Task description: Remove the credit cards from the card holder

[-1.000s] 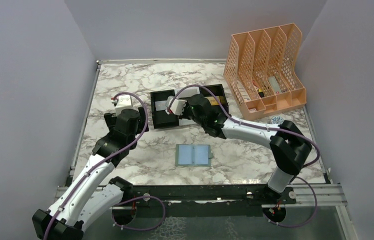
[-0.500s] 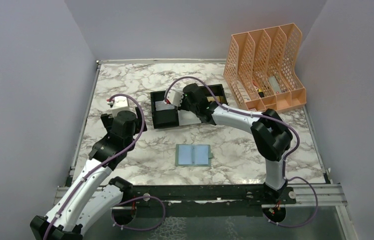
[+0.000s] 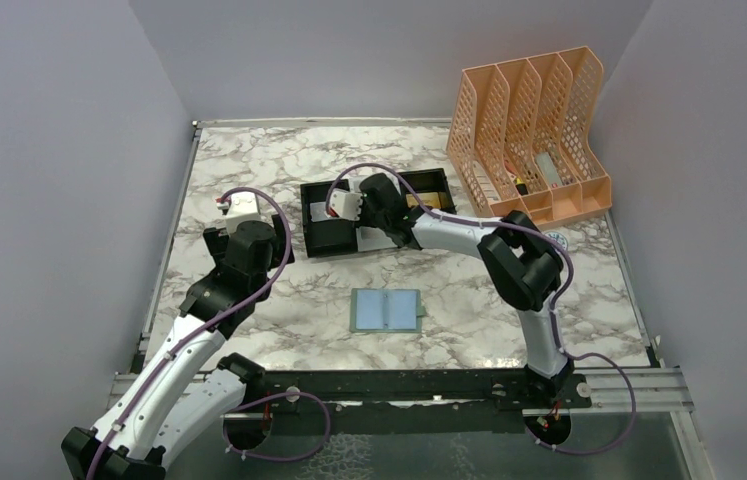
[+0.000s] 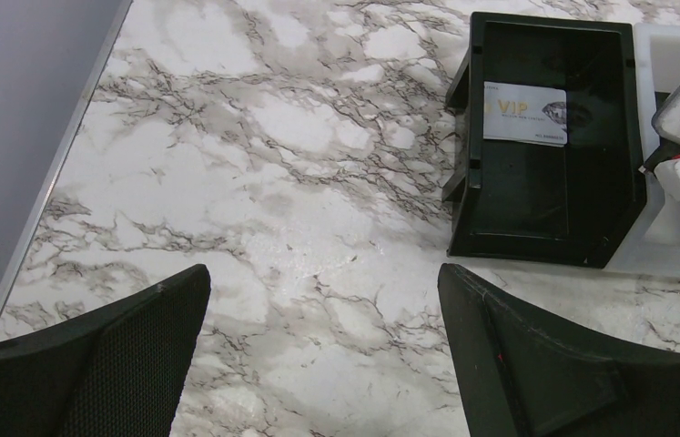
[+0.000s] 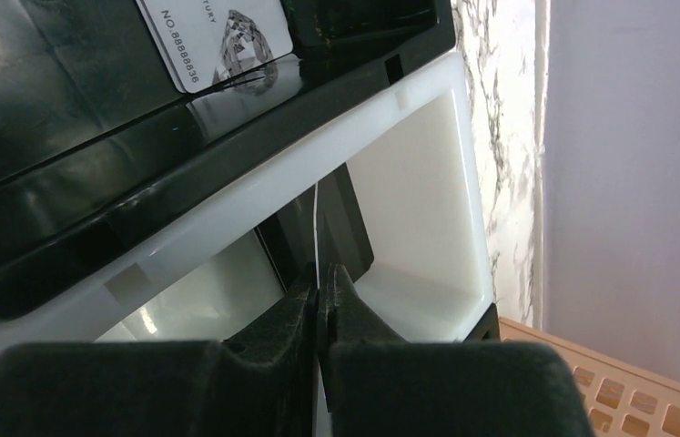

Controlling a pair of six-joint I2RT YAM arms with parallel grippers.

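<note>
Counter [image 3: 269, 160]: marble-patterned; carries tray, card holder and file organizer.
Card holder [image 3: 386, 310]: sage-green bifold, spread flat, pale blue pocketed inside facing up; near-centre of counter, on the near side of the tray, well apart from both pincers.
Tray [image 3: 327, 240]: three compartments side by side, black on the left, white in the middle, black on the right; mid-counter, beyond the card holder.
VIP card [image 4: 524, 114]: pale, printed "VIP" plus a number; flat on the floor of the tray's left black compartment, toward its far end.
Right pincer [image 5: 319, 278]: fingertips pressed together, clamped on the held card; poised over the tray's white middle compartment.
Held card [image 5: 317, 223]: thin, seen edge-on as a pale line running out from between the fingertips into the white compartment; contact with the compartment floor not discernible.
Left pincer [image 4: 322, 278]: fingers wide apart, nothing between them; above bare marble, just left of the tray.
File organizer [image 3: 529, 130]: peach, perforated walls, upright slots; far right of counter, near the tray's right end.
</note>
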